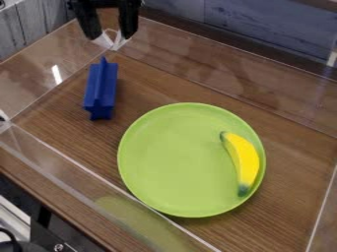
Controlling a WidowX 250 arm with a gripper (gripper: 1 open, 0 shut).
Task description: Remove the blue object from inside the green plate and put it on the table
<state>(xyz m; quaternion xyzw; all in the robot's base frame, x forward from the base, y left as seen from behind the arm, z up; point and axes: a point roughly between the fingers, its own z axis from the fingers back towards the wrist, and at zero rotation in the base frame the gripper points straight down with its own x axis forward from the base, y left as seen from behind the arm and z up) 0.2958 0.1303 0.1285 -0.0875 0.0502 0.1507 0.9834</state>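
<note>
In the single camera view, the gripper [106, 20] hangs at the upper left of the frame, pointing steeply down, its two dark fingers spread apart with nothing between them. Only the lower part of the arm shows; the rest runs off the top edge.

The blue block [101, 87] lies on the table [198, 74], in the left part of the frame, directly below the gripper in picture terms and clearly apart from it. Its long axis runs from upper right to lower left, only slightly off vertical in the frame, with the upper end the one closer to the fingers. It sits flat on the wood and touches nothing else.

The green plate [165, 157] fills the lower middle and right of the frame. The block is just beside the plate's upper-left rim, outside it, with a strip of bare wood between them. Inside the plate only a banana [241, 162] remains, lying against the right rim.

Judging by this layout, the job looks finished: the block is off the plate and on the wood, and the open fingers are clear above it. If any further move were needed, the block would be reached by coming straight down the frame from where the fingers hang, closing across its narrow width.
</note>
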